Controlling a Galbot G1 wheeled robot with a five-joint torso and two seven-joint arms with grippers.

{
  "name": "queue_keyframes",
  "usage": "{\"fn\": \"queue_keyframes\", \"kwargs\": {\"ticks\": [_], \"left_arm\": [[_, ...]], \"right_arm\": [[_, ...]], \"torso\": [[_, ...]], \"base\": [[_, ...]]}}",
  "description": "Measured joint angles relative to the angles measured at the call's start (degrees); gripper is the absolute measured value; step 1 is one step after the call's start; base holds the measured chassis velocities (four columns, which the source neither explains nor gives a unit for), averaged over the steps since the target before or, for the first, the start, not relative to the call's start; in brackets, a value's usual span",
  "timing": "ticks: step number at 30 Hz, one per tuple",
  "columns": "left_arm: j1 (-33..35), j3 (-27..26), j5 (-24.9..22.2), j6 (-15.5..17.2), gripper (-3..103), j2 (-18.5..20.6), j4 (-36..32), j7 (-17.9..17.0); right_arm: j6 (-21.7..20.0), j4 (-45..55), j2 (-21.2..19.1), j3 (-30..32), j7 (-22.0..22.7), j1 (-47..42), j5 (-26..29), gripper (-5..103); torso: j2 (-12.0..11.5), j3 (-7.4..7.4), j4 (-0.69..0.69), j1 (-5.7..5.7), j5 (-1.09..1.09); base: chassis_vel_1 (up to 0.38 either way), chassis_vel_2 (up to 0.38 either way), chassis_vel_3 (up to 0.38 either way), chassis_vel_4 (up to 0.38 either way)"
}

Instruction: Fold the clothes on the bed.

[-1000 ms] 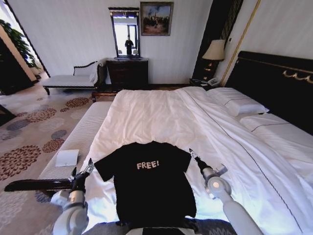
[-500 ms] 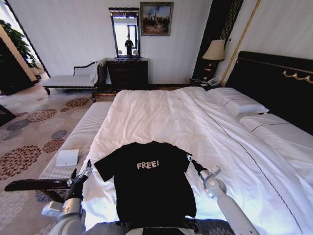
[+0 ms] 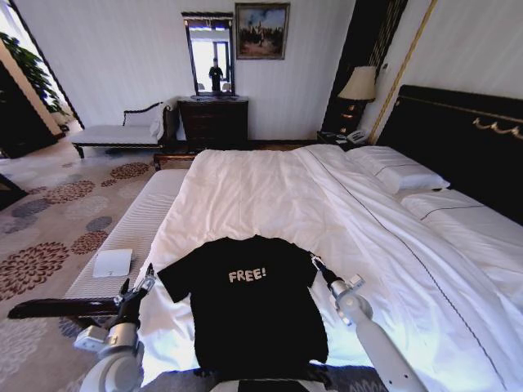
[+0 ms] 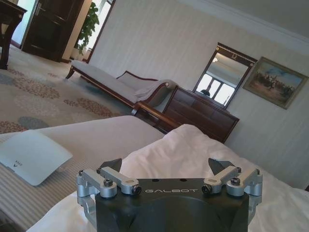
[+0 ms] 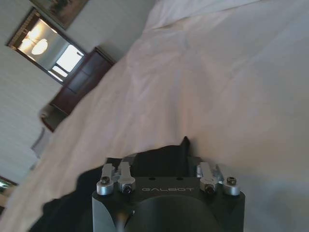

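Grippers at both sleeves, folding not begun

Right gripper point(image 3: 315, 263), partly open, whether closing unclear, touches the T-shirt point(image 3: 249, 306) sleeve right of centre; left gripper point(image 3: 145, 277) hangs released beside the other sleeve. Shirt lies flat, unfolded, at lower centre on the bed point(image 3: 270, 188).

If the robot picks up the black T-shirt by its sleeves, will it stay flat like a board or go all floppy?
Probably floppy. The black T-shirt lies flat on the white duvet like thin, soft cloth, so it would likely sag between the left hand and right hand. It looks light and may slide on smooth bedding.
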Motion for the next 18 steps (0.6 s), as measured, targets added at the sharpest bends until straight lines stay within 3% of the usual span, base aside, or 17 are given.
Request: {"fn": "queue_keyframes", "kwargs": {"ticks": [3, 10, 13, 18], "left_arm": [[0.3, 0.2, 0.4, 0.0, 100, -0.2, 0.4, 0.0], [1.2, 0.2, 0.8, -0.5, 100, -0.3, 0.5, -0.1], [1.5, 0.1, 1.4, -0.8, 100, -0.5, 0.4, -0.1], [1.9, 0.1, 2.0, -1.1, 100, -0.9, 0.2, -0.2]], "right_arm": [[0.0, -0.7, 0.0, 0.0, 1.0, 0.0, -1.0, 43], [1.0, -0.9, 0.0, 0.2, 1.2, -0.1, -3.2, 21], [1.8, -0.3, -0.2, 0.4, 1.3, -0.6, -3.9, 6], [2.9, 1.9, -0.6, 0.4, 1.6, -1.8, -5.2, 1]], "torso": [[0.0, 0.00, 0.00, 0.00, 0.00], [0.0, 0.00, 0.00, 0.00, 0.01], [0.0, 0.00, 0.00, 0.00, 0.01], [0.0, 0.00, 0.00, 0.00, 0.01]], "base": [[0.000, 0.000, 0.000, 0.000], [0.000, 0.000, 0.000, 0.000], [0.000, 0.000, 0.000, 0.000], [0.000, 0.000, 0.000, 0.000]]}}
